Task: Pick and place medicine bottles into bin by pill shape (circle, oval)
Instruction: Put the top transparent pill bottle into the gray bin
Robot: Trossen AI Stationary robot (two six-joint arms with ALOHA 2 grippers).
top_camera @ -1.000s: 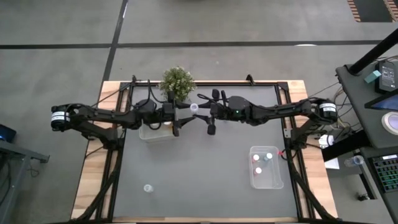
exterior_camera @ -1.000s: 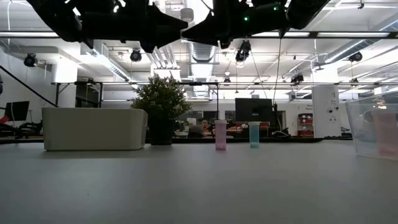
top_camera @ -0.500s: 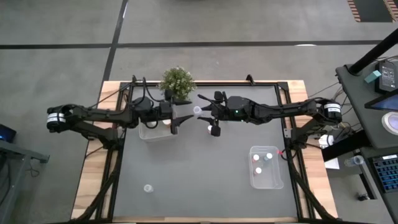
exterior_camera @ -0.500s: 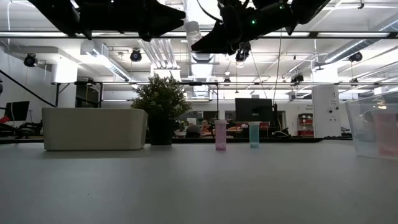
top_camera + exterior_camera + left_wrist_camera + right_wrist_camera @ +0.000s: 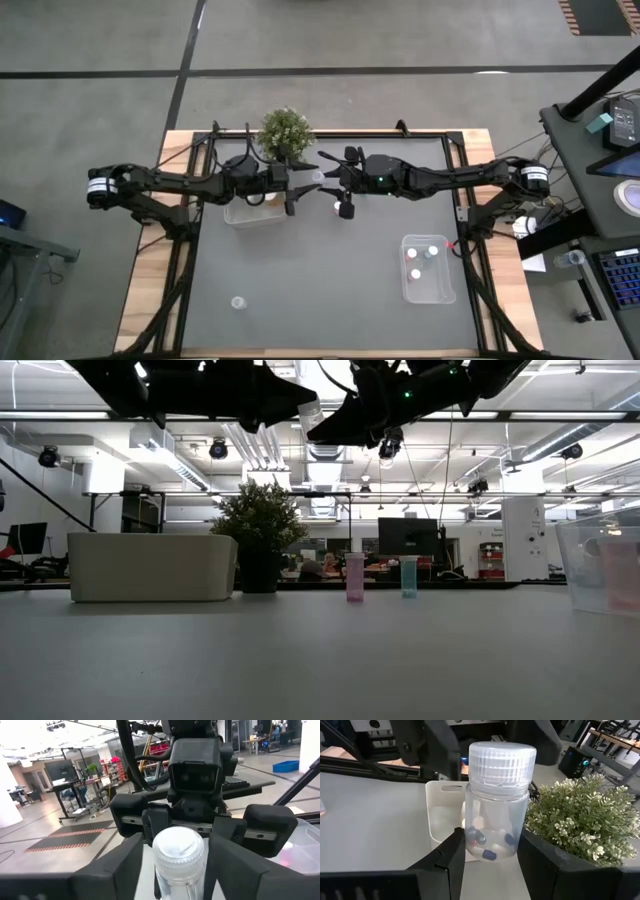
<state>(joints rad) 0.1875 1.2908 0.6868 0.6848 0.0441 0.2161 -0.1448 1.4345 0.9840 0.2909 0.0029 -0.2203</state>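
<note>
Pinching a clear ribbed-cap bottle, right gripper faces spread left gripper.

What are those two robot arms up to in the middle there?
Both arms meet in the air above the back of the table, near the potted plant. Between them is a small clear bottle with a white cap and a few blue pills inside. The right gripper and the left gripper both have fingers alongside it, like a handover. A white bin sits below the left arm; a clear bin holds other bottles.
</note>
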